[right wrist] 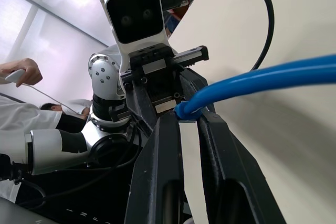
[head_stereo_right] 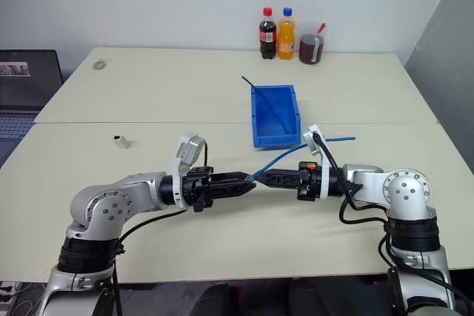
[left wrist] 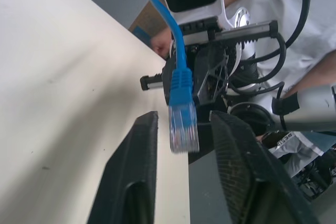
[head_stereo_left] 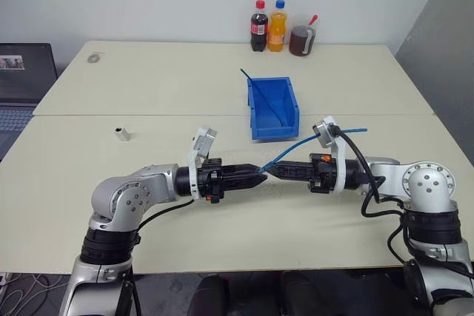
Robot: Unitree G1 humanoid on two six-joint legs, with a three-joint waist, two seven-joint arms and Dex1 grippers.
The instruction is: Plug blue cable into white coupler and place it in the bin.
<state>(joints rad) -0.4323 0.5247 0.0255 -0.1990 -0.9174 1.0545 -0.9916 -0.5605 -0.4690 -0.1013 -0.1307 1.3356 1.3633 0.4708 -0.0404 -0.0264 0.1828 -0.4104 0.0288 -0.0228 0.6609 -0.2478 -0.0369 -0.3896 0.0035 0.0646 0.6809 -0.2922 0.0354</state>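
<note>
On the beige table [head_stereo_left: 148, 101] the blue bin [head_stereo_left: 272, 108] sits mid-table. Before it, the right gripper [head_stereo_left: 268, 170] pinches the blue cable [head_stereo_left: 292, 149] near its plug; the left gripper [head_stereo_left: 259, 177] meets it with fingers spread around the clear plug [left wrist: 183, 128]. The white coupler [head_stereo_left: 122, 134] lies well left.

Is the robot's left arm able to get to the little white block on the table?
Probably yes. The white coupler lies alone on bare table on the left arm's side, nothing in between. The left tool stands open around the blue cable, which the right tool holds.
</note>
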